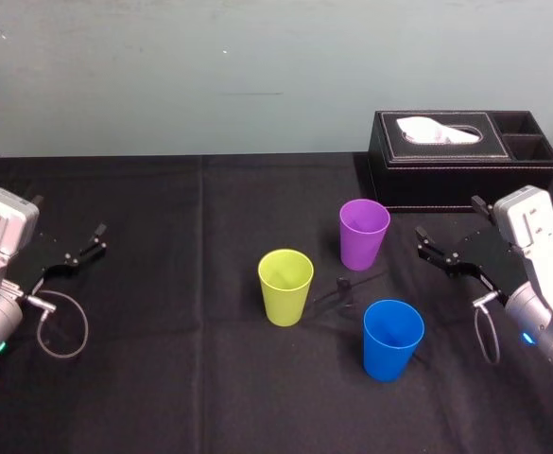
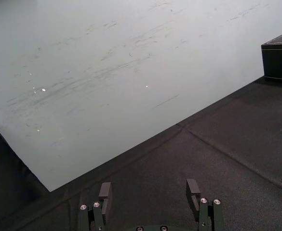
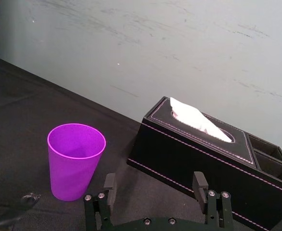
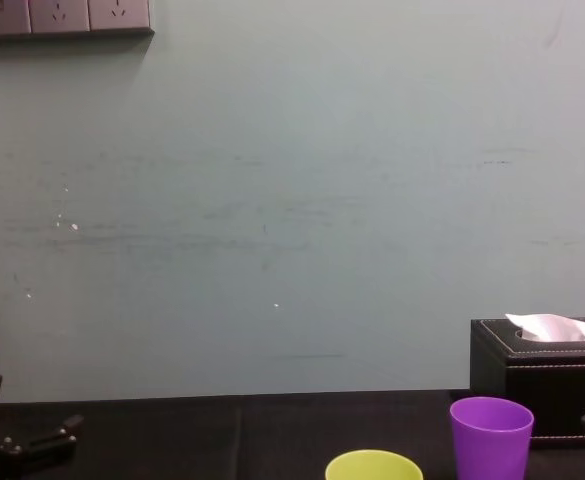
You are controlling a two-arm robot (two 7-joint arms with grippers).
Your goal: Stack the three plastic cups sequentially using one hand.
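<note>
Right gripper (image 1: pixel 448 219) was noted at the right of the black-clothed table (image 1: pixel 163 293), fingers spread apart and empty, near the black stitched tissue box (image 1: pixel 465 175); left gripper (image 1: pixel 68 219) was noted at the far left, fingers likewise apart. Recorded upright, unstacked and separate: the purple tapered plastic cup (image 1: pixel 364 233) farthest back, the yellow-green tapered plastic cup (image 1: pixel 285 286) nearer and to its left, the blue tapered plastic cup (image 1: pixel 392 339) nearest, on the right.

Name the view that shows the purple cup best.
Right wrist view: the purple cup is near and whole, rim to base. Head view shows the cup whole but farther off. Chest view crops the cup at its base.
</note>
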